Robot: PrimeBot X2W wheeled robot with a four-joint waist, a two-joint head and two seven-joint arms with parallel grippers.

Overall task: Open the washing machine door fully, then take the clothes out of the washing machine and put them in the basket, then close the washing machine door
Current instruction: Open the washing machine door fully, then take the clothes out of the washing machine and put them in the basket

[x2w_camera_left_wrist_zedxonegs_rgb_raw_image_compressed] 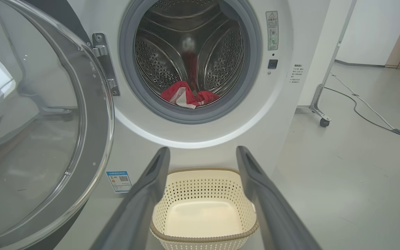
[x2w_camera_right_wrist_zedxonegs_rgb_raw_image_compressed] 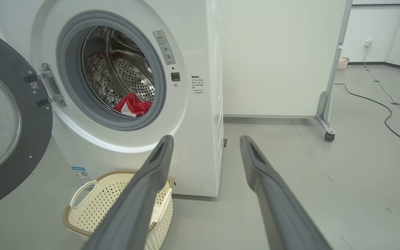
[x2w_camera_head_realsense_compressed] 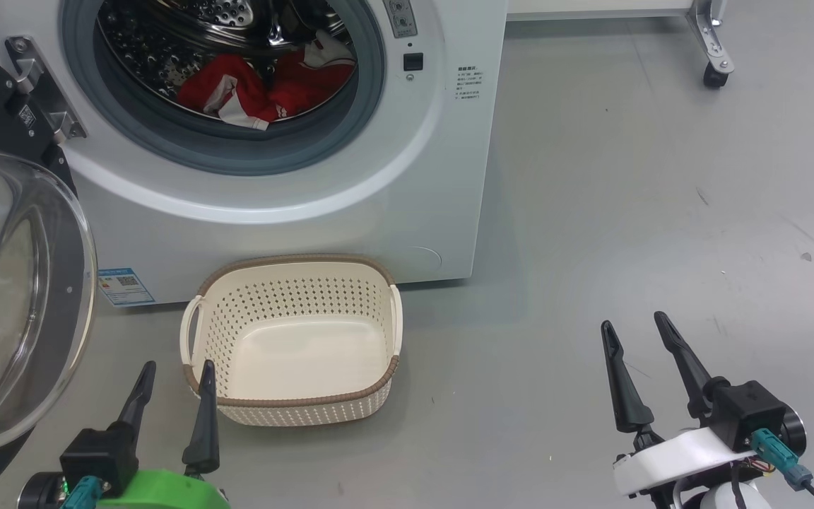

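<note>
The white washing machine (x2w_camera_head_realsense_compressed: 435, 162) stands ahead with its round door (x2w_camera_head_realsense_compressed: 4, 297) swung wide open to the left on its hinge. Red and white clothes (x2w_camera_head_realsense_compressed: 266, 88) lie at the bottom of the steel drum (x2w_camera_left_wrist_zedxonegs_rgb_raw_image_compressed: 189, 52), behind the grey gasket. The cream basket (x2w_camera_head_realsense_compressed: 294, 339) sits empty on the floor right in front of the machine. My left gripper (x2w_camera_head_realsense_compressed: 177, 375) is open, low at the basket's near left corner. My right gripper (x2w_camera_head_realsense_compressed: 634, 332) is open over bare floor, well right of the basket. The clothes (x2w_camera_right_wrist_zedxonegs_rgb_raw_image_compressed: 132, 106) and the basket (x2w_camera_right_wrist_zedxonegs_rgb_raw_image_compressed: 116, 205) also show in the right wrist view.
A white panel on a wheeled metal frame (x2w_camera_right_wrist_zedxonegs_rgb_raw_image_compressed: 326, 118) stands to the right of the machine. Cables (x2w_camera_left_wrist_zedxonegs_rgb_raw_image_compressed: 377, 121) run across the grey floor further right. A small basket (x2w_camera_right_wrist_zedxonegs_rgb_raw_image_compressed: 342, 63) sits by the far wall.
</note>
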